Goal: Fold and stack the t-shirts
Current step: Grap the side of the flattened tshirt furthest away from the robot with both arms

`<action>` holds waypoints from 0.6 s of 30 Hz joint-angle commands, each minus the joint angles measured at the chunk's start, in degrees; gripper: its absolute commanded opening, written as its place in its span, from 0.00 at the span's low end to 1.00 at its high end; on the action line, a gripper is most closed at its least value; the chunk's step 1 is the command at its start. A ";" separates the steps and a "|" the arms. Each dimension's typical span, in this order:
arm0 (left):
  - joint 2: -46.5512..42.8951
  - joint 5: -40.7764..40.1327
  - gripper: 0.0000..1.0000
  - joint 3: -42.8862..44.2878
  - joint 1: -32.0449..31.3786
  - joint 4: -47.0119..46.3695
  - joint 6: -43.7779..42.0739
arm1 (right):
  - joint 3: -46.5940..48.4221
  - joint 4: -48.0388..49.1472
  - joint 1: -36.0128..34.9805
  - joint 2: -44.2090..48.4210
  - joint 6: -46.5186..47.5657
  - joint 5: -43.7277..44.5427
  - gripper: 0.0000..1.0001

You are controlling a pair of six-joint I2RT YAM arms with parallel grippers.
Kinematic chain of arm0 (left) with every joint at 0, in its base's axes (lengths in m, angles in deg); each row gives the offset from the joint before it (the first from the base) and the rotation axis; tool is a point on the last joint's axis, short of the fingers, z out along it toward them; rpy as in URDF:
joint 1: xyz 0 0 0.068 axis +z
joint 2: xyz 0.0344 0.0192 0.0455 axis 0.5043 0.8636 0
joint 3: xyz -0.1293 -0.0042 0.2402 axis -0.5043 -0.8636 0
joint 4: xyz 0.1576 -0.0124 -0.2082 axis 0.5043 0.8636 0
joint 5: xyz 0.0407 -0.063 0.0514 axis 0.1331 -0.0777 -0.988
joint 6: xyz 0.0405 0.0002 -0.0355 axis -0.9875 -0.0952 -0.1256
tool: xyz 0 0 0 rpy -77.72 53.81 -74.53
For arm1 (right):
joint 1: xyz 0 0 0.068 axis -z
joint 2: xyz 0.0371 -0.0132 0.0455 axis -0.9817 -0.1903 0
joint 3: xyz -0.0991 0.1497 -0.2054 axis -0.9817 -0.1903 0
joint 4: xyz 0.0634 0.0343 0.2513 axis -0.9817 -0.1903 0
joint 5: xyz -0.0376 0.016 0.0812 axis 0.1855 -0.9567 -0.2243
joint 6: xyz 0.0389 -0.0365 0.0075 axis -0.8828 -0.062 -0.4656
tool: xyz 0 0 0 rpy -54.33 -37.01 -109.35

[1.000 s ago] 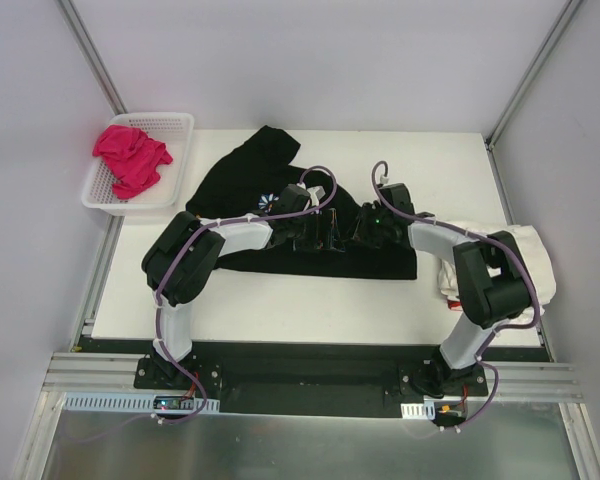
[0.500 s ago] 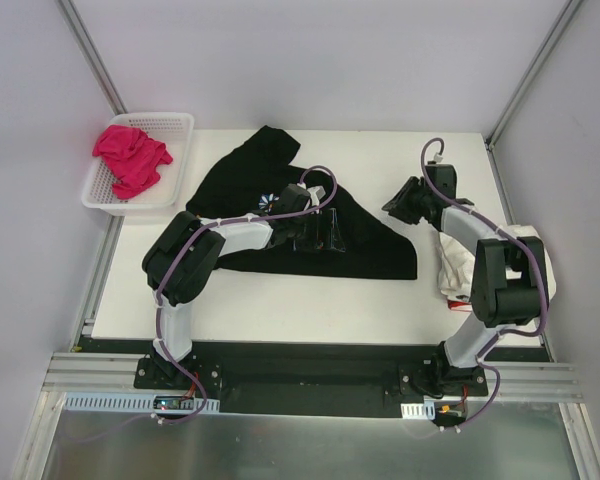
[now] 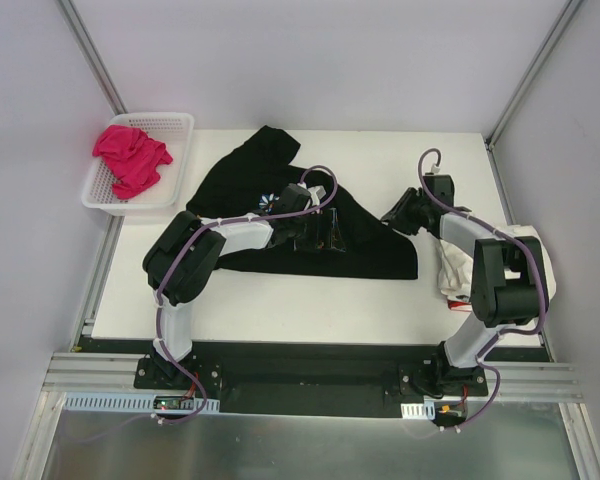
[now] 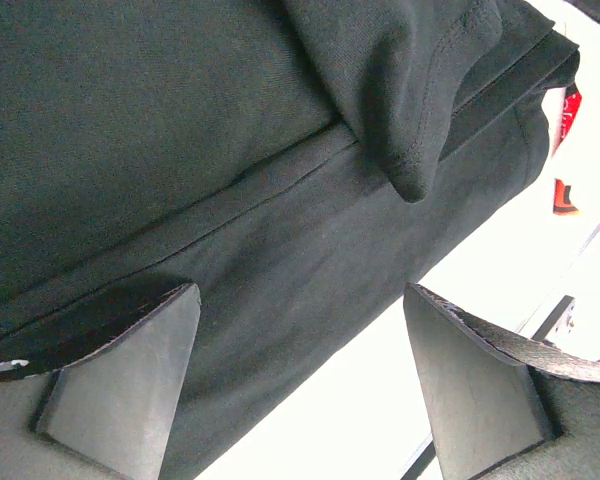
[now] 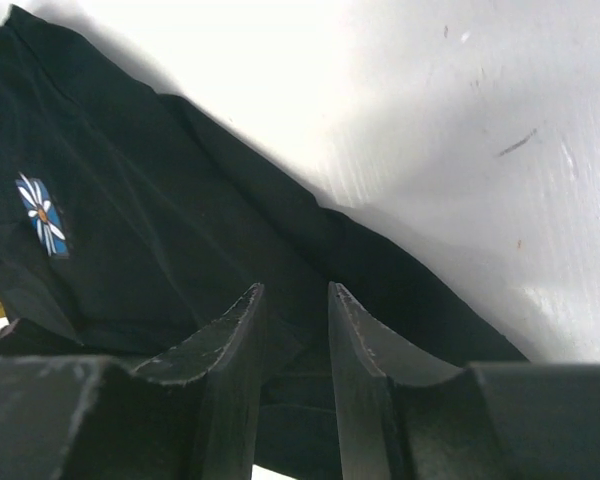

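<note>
Daisy patch mostly visible beside left end effector. Cream-white t-shirts largely covered by right arm. Black t-shirt cut off at left wrist view's edges.

basket: white mesh one, hanging off the bench's far-left corner
bench: plain white top, grey walls around

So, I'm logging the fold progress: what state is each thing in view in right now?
Black t-shirt: spread on the table, partly folded, daisy patch showing.
Pink t-shirt: crumpled in the basket.
Cream-white t-shirts: piled at the table's right edge, behind the right arm.
Left gripper: open, over the black cloth, nothing between its fingers.
Right gripper: nearly shut, a narrow gap, holding nothing.
</note>
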 commanded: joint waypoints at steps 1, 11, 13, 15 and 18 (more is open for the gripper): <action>3.48 -0.37 0.84 -0.99 -0.87 5.00 -0.99 | -1.55 2.12 -0.22 1.23 -0.44 -0.72 0.34; 3.05 -0.73 0.84 -1.61 -0.87 5.00 -0.90 | -1.73 2.64 -1.62 0.09 -0.97 -0.72 0.38; 3.05 -0.64 0.84 -1.52 -0.78 5.00 -0.90 | -1.73 3.08 -2.06 -0.34 -1.15 -0.46 0.38; 3.05 -0.64 0.84 -1.61 -0.87 5.00 -0.81 | -1.65 3.17 -2.86 -0.70 -1.41 -0.72 0.39; 2.78 -0.81 0.84 -1.70 -0.87 5.00 -0.90 | -1.73 3.43 -3.56 -1.40 -1.58 -0.81 0.39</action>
